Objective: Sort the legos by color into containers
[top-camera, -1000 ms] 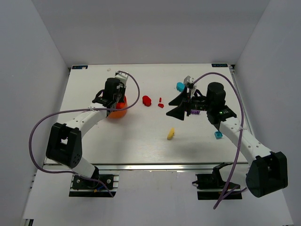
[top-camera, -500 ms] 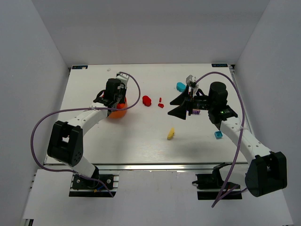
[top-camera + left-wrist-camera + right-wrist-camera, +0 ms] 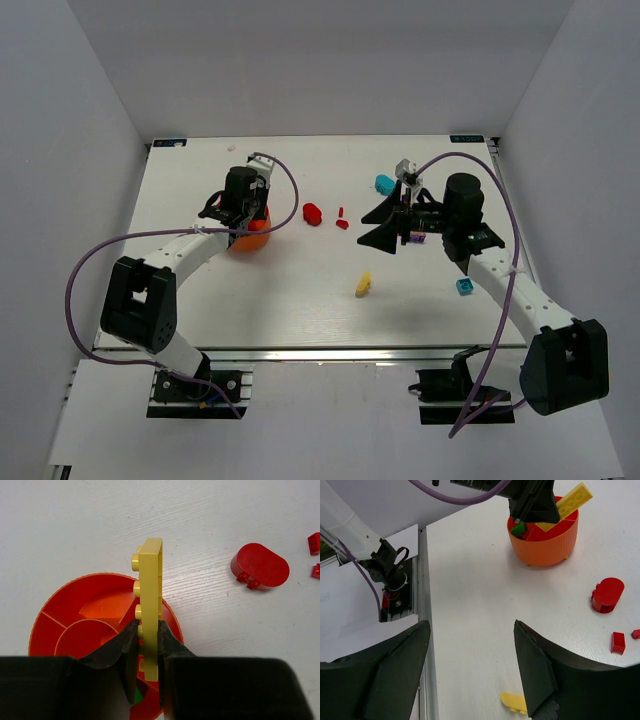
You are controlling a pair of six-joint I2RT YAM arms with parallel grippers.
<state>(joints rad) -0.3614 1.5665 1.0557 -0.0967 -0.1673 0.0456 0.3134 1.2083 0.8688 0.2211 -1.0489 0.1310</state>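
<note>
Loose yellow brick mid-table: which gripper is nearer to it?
Right. The right gripper hangs open just beyond the loose yellow brick. The left gripper is well off to its left, over the orange bowl, shut on a yellow plate.

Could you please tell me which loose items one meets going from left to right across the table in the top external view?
The orange bowl, rounded red brick, two small red bricks, yellow brick, cyan brick, blue brick.
</note>
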